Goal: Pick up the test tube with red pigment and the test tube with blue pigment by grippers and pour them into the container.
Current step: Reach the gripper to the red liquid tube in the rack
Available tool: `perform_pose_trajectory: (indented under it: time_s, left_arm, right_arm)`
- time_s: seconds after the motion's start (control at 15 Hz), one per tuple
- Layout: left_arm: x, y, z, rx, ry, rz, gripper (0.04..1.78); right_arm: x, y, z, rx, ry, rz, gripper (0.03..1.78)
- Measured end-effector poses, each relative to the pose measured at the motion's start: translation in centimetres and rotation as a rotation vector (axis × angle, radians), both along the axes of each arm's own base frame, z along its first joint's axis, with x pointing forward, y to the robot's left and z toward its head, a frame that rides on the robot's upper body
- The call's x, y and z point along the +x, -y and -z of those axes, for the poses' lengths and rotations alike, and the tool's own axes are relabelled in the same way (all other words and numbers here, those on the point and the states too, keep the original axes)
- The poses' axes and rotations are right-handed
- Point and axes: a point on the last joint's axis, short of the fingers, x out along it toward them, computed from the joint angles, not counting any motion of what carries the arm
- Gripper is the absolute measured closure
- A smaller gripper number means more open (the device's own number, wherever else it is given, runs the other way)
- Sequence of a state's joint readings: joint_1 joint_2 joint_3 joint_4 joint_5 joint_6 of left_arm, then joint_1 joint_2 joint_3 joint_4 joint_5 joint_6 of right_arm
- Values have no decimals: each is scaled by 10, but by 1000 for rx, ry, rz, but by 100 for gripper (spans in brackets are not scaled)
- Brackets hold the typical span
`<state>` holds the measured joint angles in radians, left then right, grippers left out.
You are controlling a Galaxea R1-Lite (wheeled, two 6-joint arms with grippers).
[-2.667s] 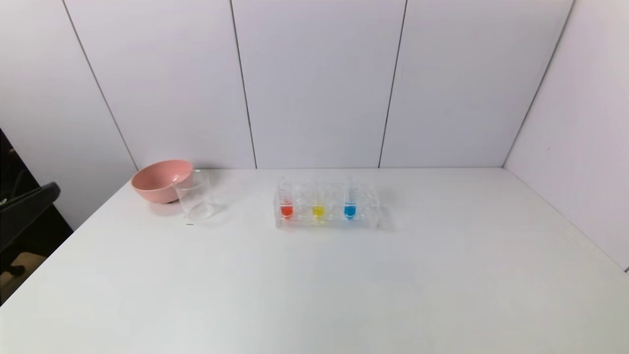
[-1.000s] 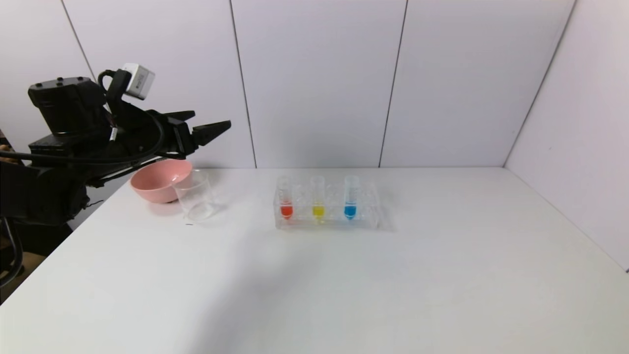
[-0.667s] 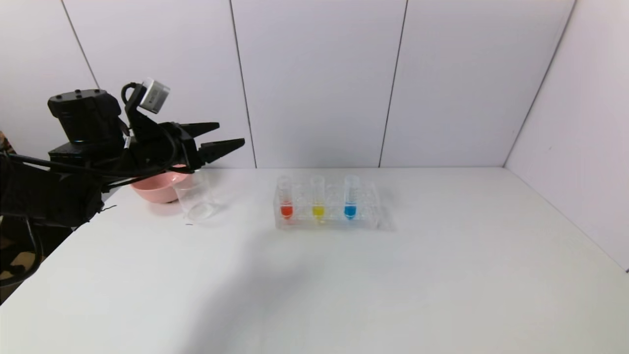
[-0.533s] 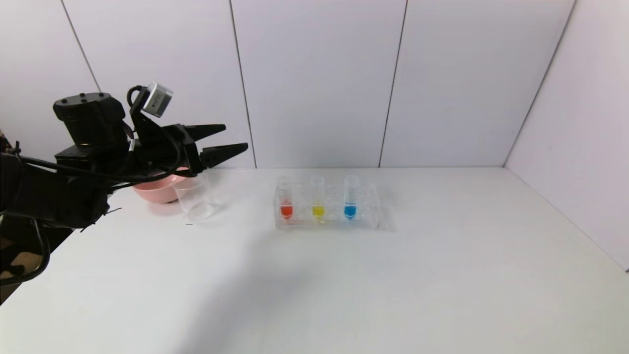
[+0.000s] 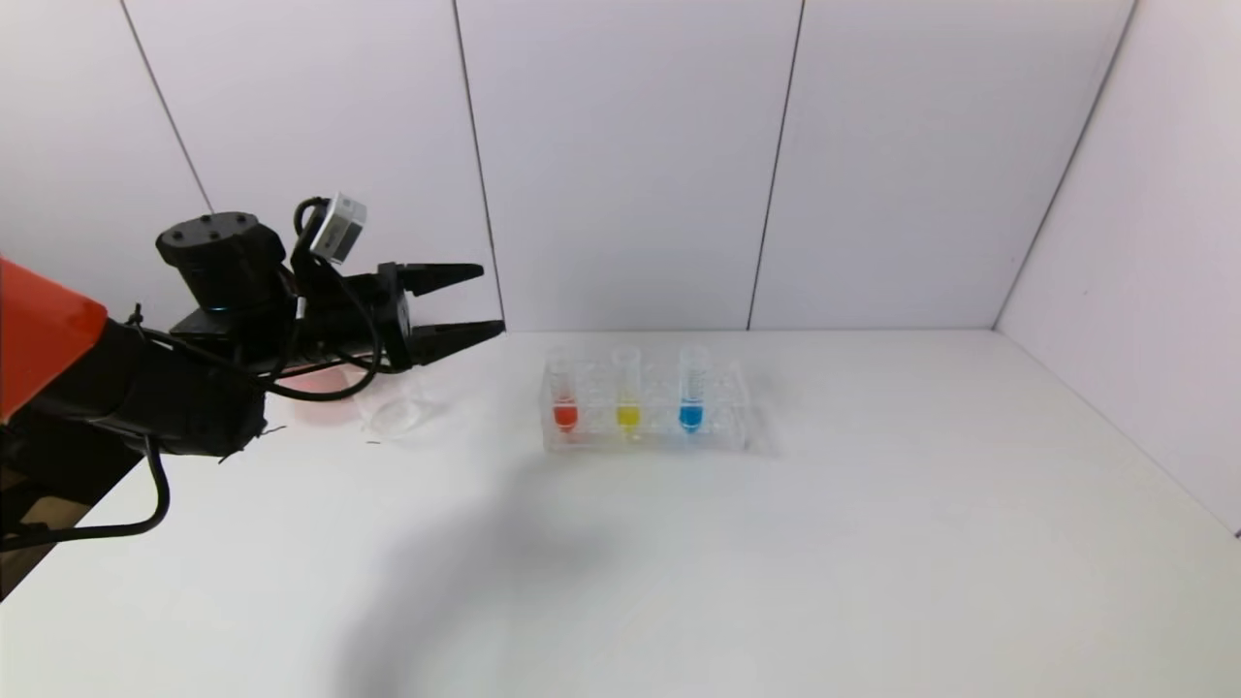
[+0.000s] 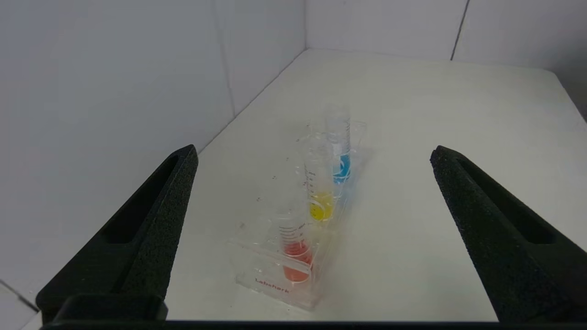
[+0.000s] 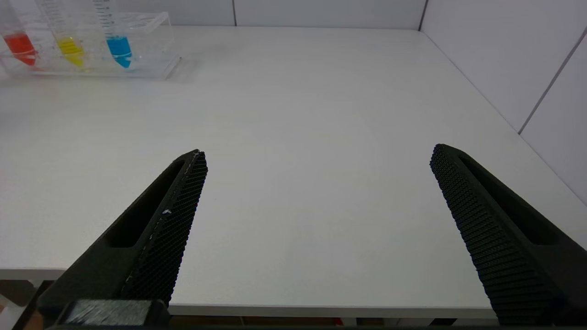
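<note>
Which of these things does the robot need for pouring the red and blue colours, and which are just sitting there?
Needed:
- red test tube, in the rack
- blue test tube, in the rack
- glass beaker
- left gripper, open, in the air near the beaker
- right gripper, open, at the table's near edge

Just sitting there:
- yellow test tube
- pink bowl
- clear rack

The left arm point(image 5: 145, 388) is black, with an orange-red panel point(image 5: 39, 334) on its near segment. Its wrist is a round black housing point(image 5: 218, 254) with small screws on top. A white-grey camera box point(image 5: 338, 227) sits on a bracket above it, and black cables point(image 5: 330, 383) loop beneath. The left gripper point(image 5: 475, 302) has two tapered black fingers point(image 6: 151, 220) with grainy pads and a slot in each; the right gripper's point(image 7: 316, 165) fingers point(image 7: 169, 215) look alike, with mesh-textured pads.
</note>
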<state>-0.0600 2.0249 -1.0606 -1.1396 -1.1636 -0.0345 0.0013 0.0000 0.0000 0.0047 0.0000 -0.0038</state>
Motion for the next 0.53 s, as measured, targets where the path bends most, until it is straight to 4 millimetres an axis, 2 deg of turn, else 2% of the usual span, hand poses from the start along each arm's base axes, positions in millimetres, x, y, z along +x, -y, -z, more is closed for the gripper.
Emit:
perform_pose_trajectory:
  time_s: [0.27, 0.53]
  left_arm:
    - [13, 2, 14, 29, 19, 179, 4]
    - [23, 13, 25, 30, 5, 215, 4]
  right_arm:
    - [0, 0, 0, 0, 0, 0, 4]
    - [0, 0, 0, 0, 0, 0, 4]
